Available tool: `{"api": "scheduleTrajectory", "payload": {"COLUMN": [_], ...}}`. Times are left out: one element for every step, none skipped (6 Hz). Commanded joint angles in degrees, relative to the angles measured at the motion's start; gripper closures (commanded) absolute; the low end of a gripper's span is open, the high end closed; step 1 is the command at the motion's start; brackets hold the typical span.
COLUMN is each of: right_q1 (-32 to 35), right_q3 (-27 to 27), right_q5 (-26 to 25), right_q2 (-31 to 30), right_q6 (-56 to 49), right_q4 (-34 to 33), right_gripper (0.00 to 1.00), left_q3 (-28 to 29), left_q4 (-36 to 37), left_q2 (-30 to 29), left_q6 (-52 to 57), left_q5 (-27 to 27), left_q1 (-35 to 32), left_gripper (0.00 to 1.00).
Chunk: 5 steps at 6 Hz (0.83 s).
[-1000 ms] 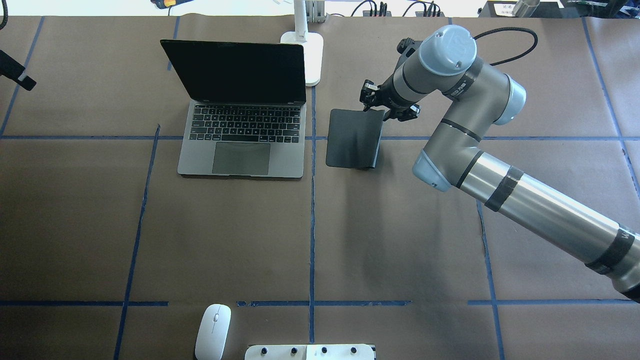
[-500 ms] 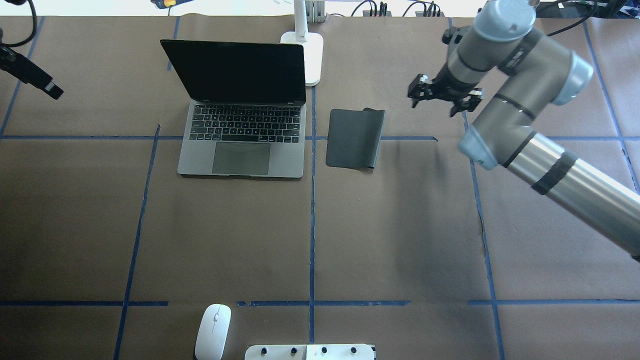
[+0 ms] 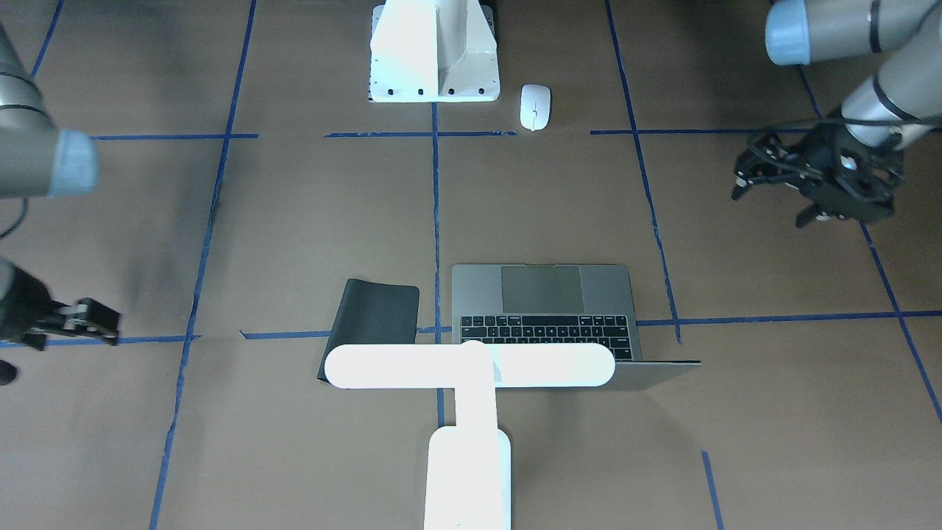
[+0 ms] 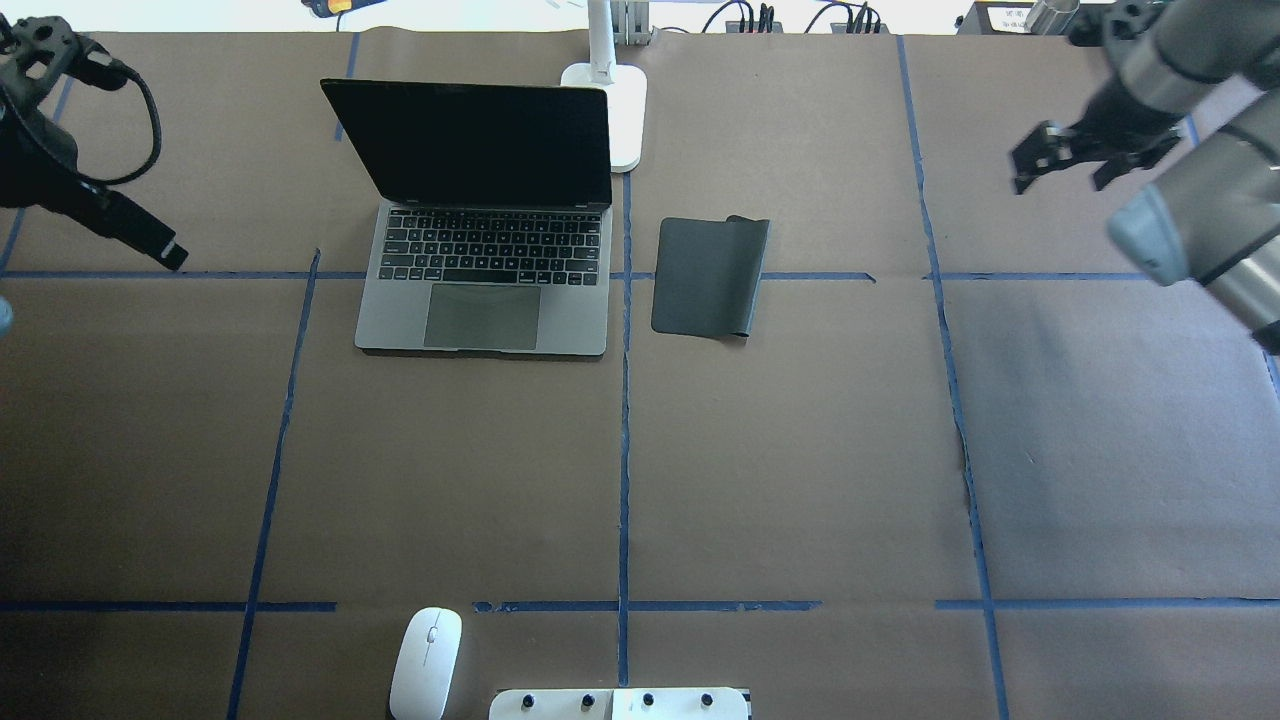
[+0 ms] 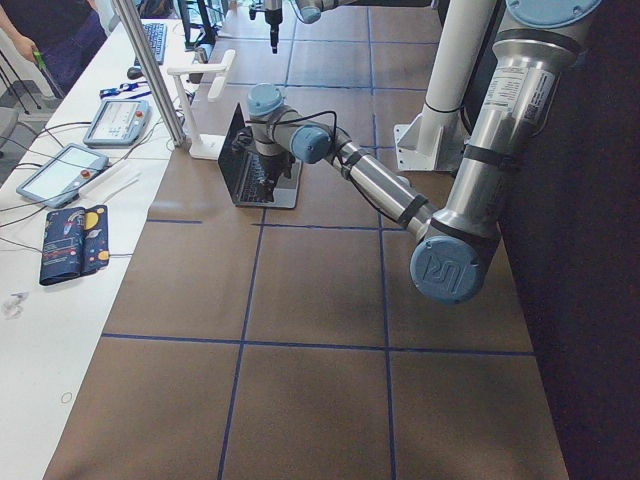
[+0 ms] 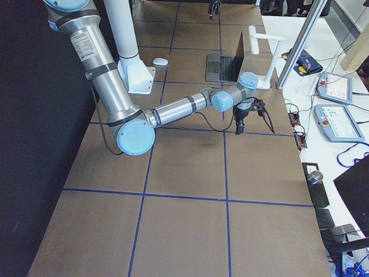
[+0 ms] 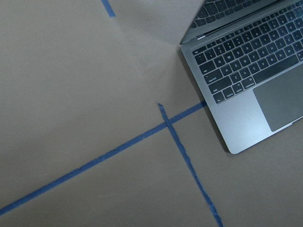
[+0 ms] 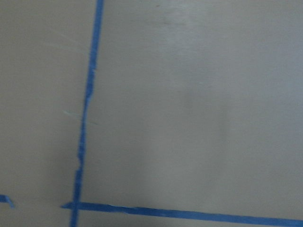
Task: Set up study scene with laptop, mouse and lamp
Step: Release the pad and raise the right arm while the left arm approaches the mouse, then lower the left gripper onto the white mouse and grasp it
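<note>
- While both arms hang over the brown paper-covered table (image 4: 800,450), neither one holds anything.
- The left two-finger gripper (image 3: 769,206) hovers at the right edge of the front-facing view. Its fingers are spread apart with nothing between them. In the overhead view it sits in the upper left corner, well apart from the laptop.
- The right two-finger gripper (image 4: 1060,182) is in the upper right of the overhead view. Its jaws are likewise apart and empty, and its wrist camera shows only bare paper and blue tape lines (image 4: 624,450).
- The slim dark-grey metal laptop (image 4: 485,300) stands open in the upper centre-left of the overhead view. Its screen is dark, and its black keys and large trackpad face the bottom of the frame.
- The bright white T-shaped desk lamp (image 3: 471,366) stands just behind the laptop's screen, at the top of the overhead view. In the front-facing view its long bar head crosses in front of the laptop's hinge edge.
- The small white oval mouse (image 4: 427,662) lies at the bottom edge of the overhead view, left of centre. It is just beside the white bolted pedestal (image 4: 620,705) and well apart from the laptop.
- A flat black rectangular pad (image 4: 710,275) lies just to the right of the laptop, with its upper right corner slightly curled.
</note>
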Motion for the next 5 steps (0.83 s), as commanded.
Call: {"api": "scheduleTrajectory", "payload": {"right_q1": [10.31,14.62,18.49,21.14,21.26], "right_q3": [1.08,4.66,9.04,16.92,21.52], "right_q5": [3.51,3.87,3.96,3.27,2.83], "right_q2": [-8.38,-14.34,-17.53,-21.39,-25.0], "right_q6": [-20.51,-29.21,-36.87,-41.29,-40.64], "right_q4": [-0.5,-1.9,-8.87,-21.04,-23.86], "right_gripper": [0.0,0.0,0.0,0.0,0.0], "left_q3": [-9.7,-11.39,-11.32,-11.41,-11.41], "left_q4": [-0.28,-5.24,-13.82,-19.73,-21.19], "left_q2": [4.51,6.01,9.77,11.72,11.91], "left_q6": [-9.68,-17.21,-23.81,-31.1,-38.13], "left_q5": [2.73,8.85,14.22,17.58,25.09], "left_q1": [4.97,10.74,16.01,20.68,28.12], "left_gripper": [0.0,0.0,0.0,0.0,0.0]}}
